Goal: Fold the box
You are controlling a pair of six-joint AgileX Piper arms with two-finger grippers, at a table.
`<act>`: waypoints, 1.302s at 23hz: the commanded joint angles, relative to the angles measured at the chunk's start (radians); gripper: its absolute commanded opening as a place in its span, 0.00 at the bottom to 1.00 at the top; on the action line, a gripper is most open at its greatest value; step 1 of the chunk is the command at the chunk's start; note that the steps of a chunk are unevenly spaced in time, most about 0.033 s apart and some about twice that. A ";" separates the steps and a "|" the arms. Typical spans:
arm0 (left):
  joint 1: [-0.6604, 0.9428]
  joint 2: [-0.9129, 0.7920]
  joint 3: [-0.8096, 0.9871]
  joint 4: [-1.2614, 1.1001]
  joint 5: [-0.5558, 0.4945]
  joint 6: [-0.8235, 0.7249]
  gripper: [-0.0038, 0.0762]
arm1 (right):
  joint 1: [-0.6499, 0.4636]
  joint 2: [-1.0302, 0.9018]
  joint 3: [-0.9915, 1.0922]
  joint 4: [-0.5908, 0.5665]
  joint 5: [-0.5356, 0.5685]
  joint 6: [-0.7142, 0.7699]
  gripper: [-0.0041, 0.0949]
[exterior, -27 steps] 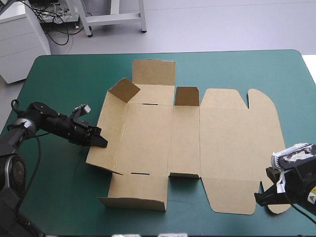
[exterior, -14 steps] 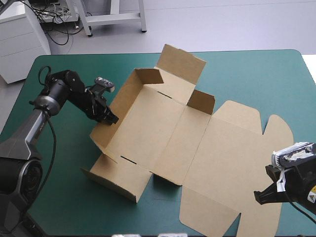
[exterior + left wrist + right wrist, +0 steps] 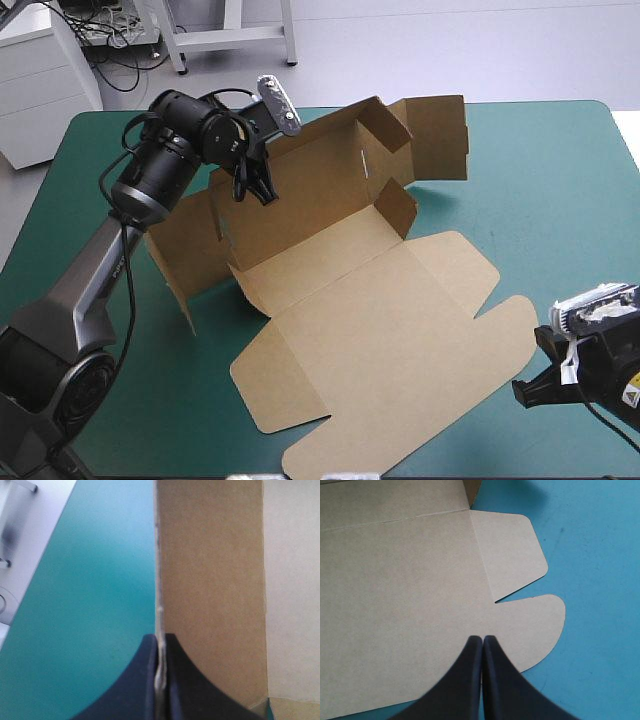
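While left fingers (image 3: pixel 134 692) clamp raised wall of box (image 3: pixel 380 320), lid lies flat; right fingers (image 3: pixel 467 682) together.

Pale grey floor (image 3: pixel 450 50) lies beyond the table (image 3: pixel 560 180) with the teal-green cover. A white drawer cabinet (image 3: pixel 40 90) and a white metal frame (image 3: pixel 230 38) stand there, well apart from the left gripper's (image 3: pixel 258 192) jaws.

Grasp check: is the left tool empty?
No, the left tool is shut on a raised wall of the box, its edge pinched between the fingers.
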 commanded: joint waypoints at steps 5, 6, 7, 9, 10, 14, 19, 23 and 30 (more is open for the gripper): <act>-0.085 -0.051 -0.016 0.061 -0.120 0.130 0.01 | -0.001 0.004 -0.022 0.010 -0.071 0.025 0.02; -0.087 -0.053 -0.016 0.061 -0.125 0.135 0.01 | -0.001 0.004 -0.022 0.010 -0.071 0.025 0.02; -0.087 -0.055 -0.016 0.061 -0.129 0.135 0.01 | -0.001 0.004 -0.022 0.010 -0.071 0.029 0.02; -0.087 -0.060 -0.016 0.037 -0.130 0.153 0.01 | -0.001 0.004 -0.022 0.010 -0.071 0.031 0.02; -0.087 -0.064 -0.016 0.006 -0.125 0.183 0.01 | -0.001 0.004 -0.022 0.010 -0.071 0.031 0.02; -0.087 -0.114 0.015 -0.119 -0.110 0.317 0.01 | -0.001 0.004 -0.022 0.007 -0.089 0.031 0.02; -0.087 -0.300 0.392 -0.058 -0.451 0.334 0.01 | -0.001 0.004 -0.022 0.007 -0.117 0.040 0.02; -0.087 -0.452 0.730 -0.058 -0.833 0.392 0.01 | -0.001 0.004 -0.022 0.007 -0.142 0.077 0.02; -0.099 -0.519 0.978 0.024 -1.122 0.396 0.01 | -0.001 0.006 -0.022 0.008 -0.200 0.109 0.02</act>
